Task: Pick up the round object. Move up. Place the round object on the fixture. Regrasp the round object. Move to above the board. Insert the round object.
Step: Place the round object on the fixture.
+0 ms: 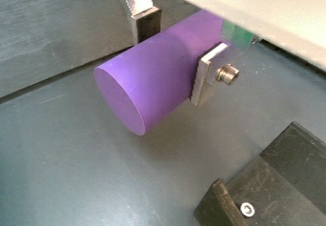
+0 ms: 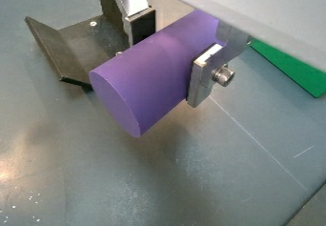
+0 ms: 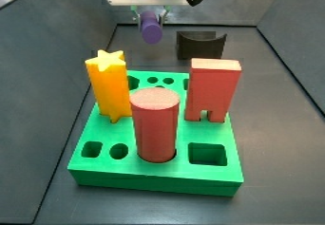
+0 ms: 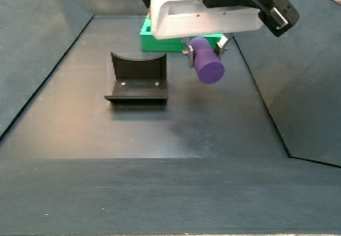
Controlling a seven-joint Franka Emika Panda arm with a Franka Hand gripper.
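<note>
My gripper (image 1: 178,53) is shut on the round object, a purple cylindrical peg (image 1: 151,77), which lies crosswise between the silver fingers (image 1: 211,72). It shows the same in a wrist view (image 2: 147,77). In both side views the peg (image 3: 151,26) (image 4: 205,61) hangs under the gripper (image 3: 150,20), off the floor. The fixture, a black block with a curved notch (image 3: 200,45) (image 4: 136,79), stands on the floor beside the peg, apart from it; it shows in both wrist views (image 1: 274,187) (image 2: 71,44). The green board (image 3: 127,162) (image 4: 151,36) (image 2: 291,66) lies beyond.
A yellow star peg (image 3: 106,84), a salmon-red cylinder (image 3: 156,124) and a red arch-shaped block (image 3: 215,88) stand in the board. Several board holes (image 3: 206,155) are open. Dark sloping walls (image 4: 47,71) enclose the grey floor.
</note>
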